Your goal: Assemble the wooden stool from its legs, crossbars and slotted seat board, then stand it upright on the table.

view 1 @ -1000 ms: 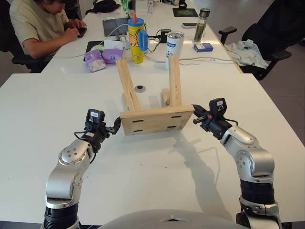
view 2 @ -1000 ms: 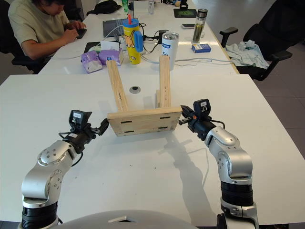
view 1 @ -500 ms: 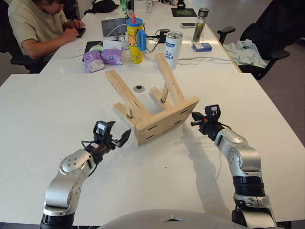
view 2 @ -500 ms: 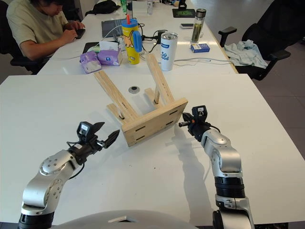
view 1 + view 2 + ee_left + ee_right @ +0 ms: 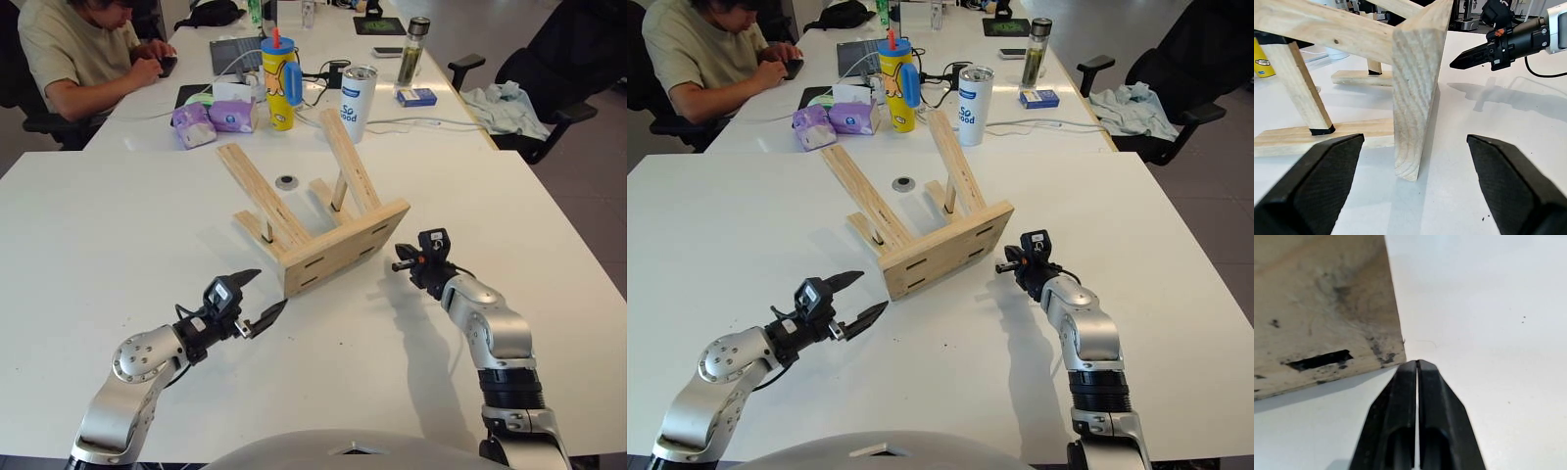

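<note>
The wooden stool lies on its side on the white table (image 5: 118, 245). Its slotted seat board (image 5: 343, 245) stands on edge, facing me at an angle, and its legs (image 5: 257, 191) point away along the tabletop. My left gripper (image 5: 273, 287) hovers open just in front of the board's near left corner, apart from it; the left wrist view has its dark fingertips (image 5: 1317, 186) on either side of the board's end (image 5: 1415, 88). My right gripper (image 5: 396, 266) is shut and holds nothing, its tip a short way off the board's right corner (image 5: 1317, 308).
A round cable grommet (image 5: 286, 181) sits in the table behind the stool. On the table behind stand a yellow cup (image 5: 279, 83), a white tumbler (image 5: 360, 90), tissue packs (image 5: 211, 116), a bottle (image 5: 411, 49) and cables.
The stool swung from square-on to angled a second ago and has since stayed put. Both grippers have drawn back from the seat board, the left one the farther, toward me.
</note>
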Tool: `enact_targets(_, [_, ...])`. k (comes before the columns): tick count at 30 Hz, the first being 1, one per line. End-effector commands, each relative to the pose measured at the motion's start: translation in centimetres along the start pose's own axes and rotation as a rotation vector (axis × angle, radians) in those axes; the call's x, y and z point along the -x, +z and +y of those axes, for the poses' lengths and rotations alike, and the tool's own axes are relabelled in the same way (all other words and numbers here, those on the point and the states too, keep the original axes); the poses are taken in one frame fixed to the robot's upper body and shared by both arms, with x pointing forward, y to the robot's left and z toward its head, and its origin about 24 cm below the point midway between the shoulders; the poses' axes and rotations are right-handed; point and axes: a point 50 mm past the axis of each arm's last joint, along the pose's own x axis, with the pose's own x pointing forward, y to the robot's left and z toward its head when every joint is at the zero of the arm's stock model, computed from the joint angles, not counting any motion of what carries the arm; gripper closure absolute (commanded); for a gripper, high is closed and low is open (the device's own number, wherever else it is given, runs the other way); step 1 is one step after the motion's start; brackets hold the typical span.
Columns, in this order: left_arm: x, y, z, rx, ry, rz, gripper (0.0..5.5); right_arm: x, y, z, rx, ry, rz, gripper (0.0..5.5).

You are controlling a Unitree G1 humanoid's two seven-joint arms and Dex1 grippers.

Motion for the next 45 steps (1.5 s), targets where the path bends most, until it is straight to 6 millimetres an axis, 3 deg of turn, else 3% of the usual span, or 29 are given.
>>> enact_targets(1, [-1.8,0.3,0.5,-0.036,-0.012,-0.028,1.58,-0.6,0.6,0.1,0.02,0.023,-0.009,5.47])
enact_targets(4, [-2.9,0.4,0.3,-0.034,-0.057,-0.032,1.58,-1.1,1.0,0.2,0.031,0.039,-0.012,5.47])
enact_targets(18, [-3.6,0.4,1.4,0.041,-0.097,-0.009,3.84,-1.2,1.0,-0.3,0.019,0.005,-0.025,5.5])
enact_targets(22, [-4.1,1.5,1.2,0.117,-0.116,-0.064,4.07,-1.3,0.8,-1.0,-0.046,-0.034,-0.028,5.5])
enact_targets(24, [-4.3,3.0,1.2,0.23,-0.126,-0.139,4.07,-1.3,0.5,-1.8,-0.09,-0.076,-0.024,5.5])
enact_targets(29, [-4.6,10.8,2.9,0.604,-0.157,-0.511,4.07,-1.4,-0.4,-2.6,-0.159,-0.134,-0.004,5.5])
enact_targets(33, [-3.0,17.7,7.1,0.944,-0.124,-0.868,4.11,-1.6,-0.9,-2.3,-0.185,-0.163,0.016,5.5])
enact_targets(36, [-1.0,19.8,11.3,1.094,0.022,-0.997,4.16,-1.9,-0.8,-2.3,-0.214,-0.182,0.017,5.5])
enact_targets(39, [0.6,19.0,14.9,1.192,0.235,-1.043,4.18,-1.9,-0.7,-2.4,-0.242,-0.208,0.014,5.5])
enact_targets(45, [1.2,10.9,17.8,1.355,0.517,-0.871,4.19,-2.1,0.0,-2.5,-0.206,-0.251,0.039,5.5])
